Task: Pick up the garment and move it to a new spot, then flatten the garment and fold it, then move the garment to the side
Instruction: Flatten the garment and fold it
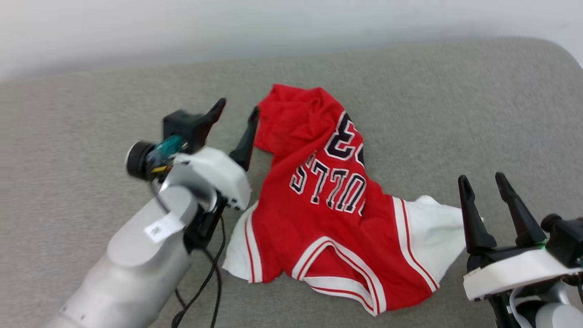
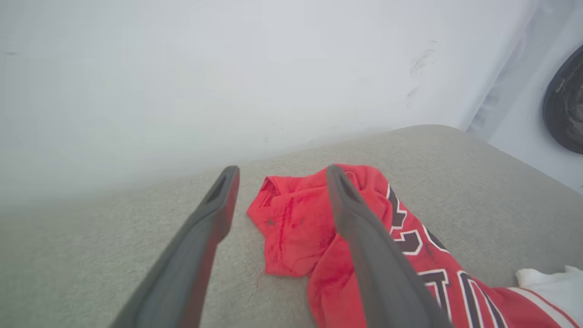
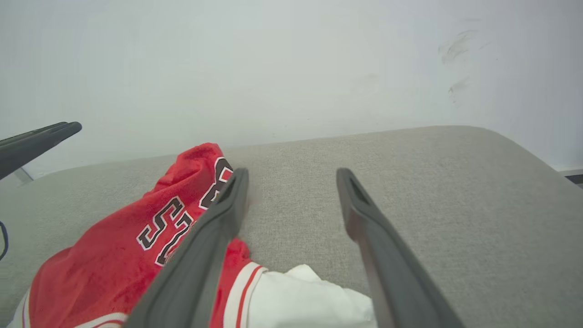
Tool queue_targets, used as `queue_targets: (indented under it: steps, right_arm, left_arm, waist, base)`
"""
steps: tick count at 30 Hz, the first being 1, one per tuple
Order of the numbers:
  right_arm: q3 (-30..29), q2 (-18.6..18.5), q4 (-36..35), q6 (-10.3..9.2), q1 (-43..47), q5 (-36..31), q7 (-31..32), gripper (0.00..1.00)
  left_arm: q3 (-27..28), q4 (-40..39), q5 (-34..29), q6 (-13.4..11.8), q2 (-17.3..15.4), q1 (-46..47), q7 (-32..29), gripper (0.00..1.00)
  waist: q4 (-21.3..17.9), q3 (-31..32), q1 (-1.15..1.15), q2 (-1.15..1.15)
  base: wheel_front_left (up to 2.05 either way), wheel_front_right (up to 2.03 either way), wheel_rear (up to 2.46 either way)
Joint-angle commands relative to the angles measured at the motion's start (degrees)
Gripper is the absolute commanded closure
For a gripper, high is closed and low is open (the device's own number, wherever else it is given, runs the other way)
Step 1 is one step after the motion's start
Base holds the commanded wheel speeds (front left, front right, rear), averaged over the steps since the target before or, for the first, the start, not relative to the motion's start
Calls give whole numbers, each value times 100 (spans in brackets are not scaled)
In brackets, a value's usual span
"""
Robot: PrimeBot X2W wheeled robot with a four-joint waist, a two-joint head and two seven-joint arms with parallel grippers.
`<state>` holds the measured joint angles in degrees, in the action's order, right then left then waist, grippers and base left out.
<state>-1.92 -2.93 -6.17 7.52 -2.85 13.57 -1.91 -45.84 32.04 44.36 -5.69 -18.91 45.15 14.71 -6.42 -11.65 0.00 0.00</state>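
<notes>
With both my left gripper [image 1: 237,109] and right gripper [image 1: 483,183] spread wide and empty, the shirt [image 1: 337,214] lies crumpled between them on the cushion [image 1: 455,100], so I should pinch opposite edges and pull gently outward.

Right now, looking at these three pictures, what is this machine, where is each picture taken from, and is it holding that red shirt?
It is a two-armed robot. One picture comes from its head, looking down; the other two come from cameras on its wrists, looking along each gripper's two dark fingers. On the grey padded surface lies a crumpled red jersey with white sleeves and black lettering. The left gripper stands open at the jersey's far edge; the right gripper is open beside a white sleeve. Neither grips the jersey.
</notes>
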Motion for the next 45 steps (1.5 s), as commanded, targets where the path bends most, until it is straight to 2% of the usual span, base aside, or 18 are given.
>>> queue_targets:
  steps: [1,6,9,11,20,26,29,44,45]
  right_arm:
    - [-25,10,-59,-5,116,-52,58,0]
    - [-100,9,-184,-5,283,-56,199,0]
    - [-117,9,-239,-5,374,-36,269,0]
    - [-103,9,-272,-5,428,-30,305,0]
    - [-59,9,-360,-5,547,4,385,0]
    - [-10,9,-348,-6,511,64,348,0]
    - [15,10,-328,-6,444,98,325,0]
    - [46,9,-177,-5,186,198,131,0]
    - [51,10,-164,-5,169,198,135,0]
  left_arm:
    - [165,-276,-28,-187,-91,-324,40,0]
    - [730,-1171,-80,-730,-392,-1215,57,0]
    - [867,-1597,37,-930,-555,-1693,39,0]
    - [855,-1832,165,-981,-705,-1950,-189,0]
    - [417,-2760,714,-814,-1425,-2480,-1988,0]
    - [-8,-2953,800,-680,-1701,-2399,-3002,0]
    - [-167,-2842,745,-600,-1736,-2259,-3290,0]
    - [-932,-1694,599,34,-1447,-1621,-4477,0]
    - [-1026,-1639,586,108,-1414,-1617,-4598,12]
  waist:
    - [239,265,0,0]
    - [417,518,0,0]
    - [483,595,0,0]
    - [503,605,0,0]
    - [397,623,0,0]
    - [249,449,0,0]
    - [172,338,0,0]
    - [-72,-118,0,0]
    - [-78,-124,0,0]
  base:
    - [0,0,0]
    - [0,0,0]
    - [0,0,0]
    - [0,0,0]
    - [0,0,0]
    - [0,0,0]
    - [0,0,0]
    - [0,0,0]
    - [0,0,0]
